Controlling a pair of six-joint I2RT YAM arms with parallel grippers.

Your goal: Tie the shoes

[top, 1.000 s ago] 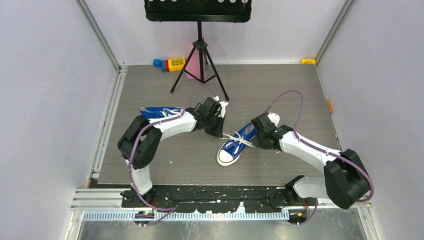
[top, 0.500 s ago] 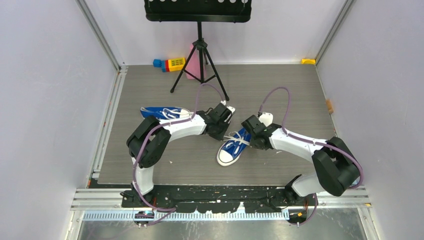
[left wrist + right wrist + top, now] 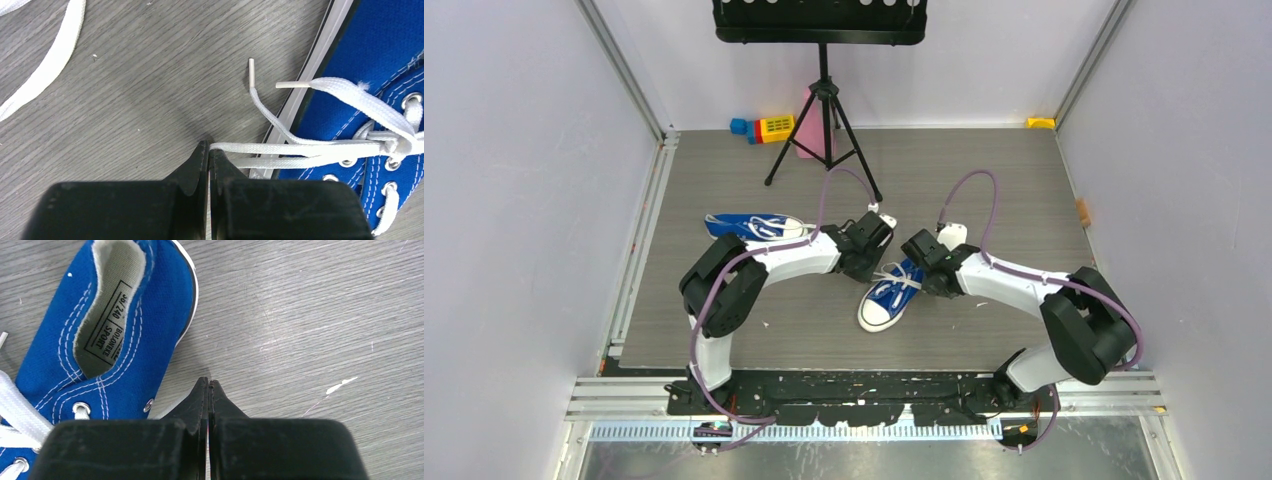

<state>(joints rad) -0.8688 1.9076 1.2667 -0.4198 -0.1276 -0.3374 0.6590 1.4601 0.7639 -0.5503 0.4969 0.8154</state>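
1. At the middle of the grey wood-grain table (image 3: 984,180) lies one small blue canvas low-top sneaker with a white rubber toe cap (image 3: 889,297), sole down. Its toe points toward the near edge and its heel toward the far side.
2. The second blue canvas sneaker (image 3: 749,225) lies well apart to the left, just behind the left arm.
3. The left gripper (image 3: 208,150) sits just beside the near sneaker's white sole edge. Its black fingers are clamped on a white flat lace (image 3: 300,148), whose two strands run taut from the fingertips to a knot (image 3: 397,145) over the eyelets.
4. Two free lace ends with clear tips (image 3: 251,70) stick out past the sole, above the pinched strands.
5. A separate loose white lace strand (image 3: 55,55) lies flat on the table to the left; which sneaker it belongs to cannot be told.
6. The right gripper (image 3: 208,385) is beside the sneaker's heel opening, fingers pressed together. A pale strip reaches its left finger, but whether it is pinched cannot be told.
7. At the far edge stand a black tripod music stand (image 3: 824,90), a cluster of coloured toy blocks (image 3: 764,127) and a pink block (image 3: 809,140).
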